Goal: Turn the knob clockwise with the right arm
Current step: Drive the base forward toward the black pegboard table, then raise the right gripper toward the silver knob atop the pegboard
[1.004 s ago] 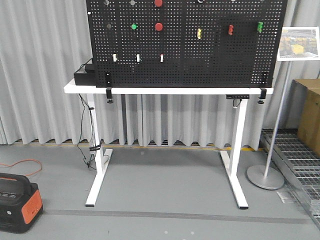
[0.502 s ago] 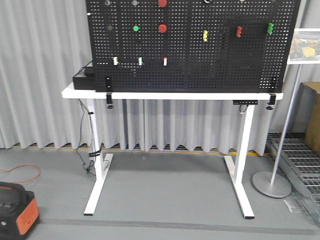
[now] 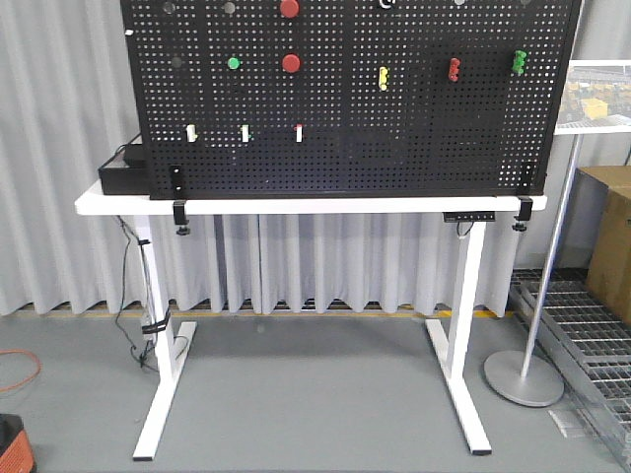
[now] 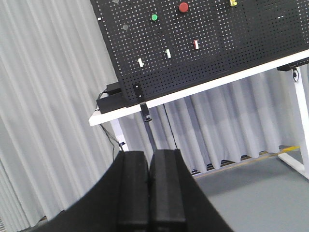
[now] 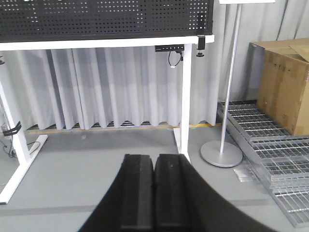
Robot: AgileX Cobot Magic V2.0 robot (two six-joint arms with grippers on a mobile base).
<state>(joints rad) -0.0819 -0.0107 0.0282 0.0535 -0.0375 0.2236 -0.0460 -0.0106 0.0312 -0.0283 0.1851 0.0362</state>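
A black pegboard (image 3: 394, 138) stands on a white table (image 3: 296, 206). At its top edge a small round black knob with a pale ring (image 3: 386, 3) is cut off by the frame. Neither arm shows in the front view. My left gripper (image 4: 149, 154) is shut and empty, far from the board, which shows tilted in the left wrist view (image 4: 217, 43). My right gripper (image 5: 154, 157) is shut and empty, low above the grey floor and facing the table's underside; the knob is out of that view.
The board carries a green button (image 3: 234, 63), two red buttons (image 3: 293, 63), yellow (image 3: 383, 78), red (image 3: 454, 69) and green (image 3: 517, 62) pronged pieces, and white toggles (image 3: 245, 133). To the right stand a sign stand (image 3: 523, 379), a cardboard box (image 3: 611, 236) and floor grates (image 3: 582, 325).
In the front view the table and board have shifted left and look slightly larger. The orange and black box at bottom left has slid almost out of frame.
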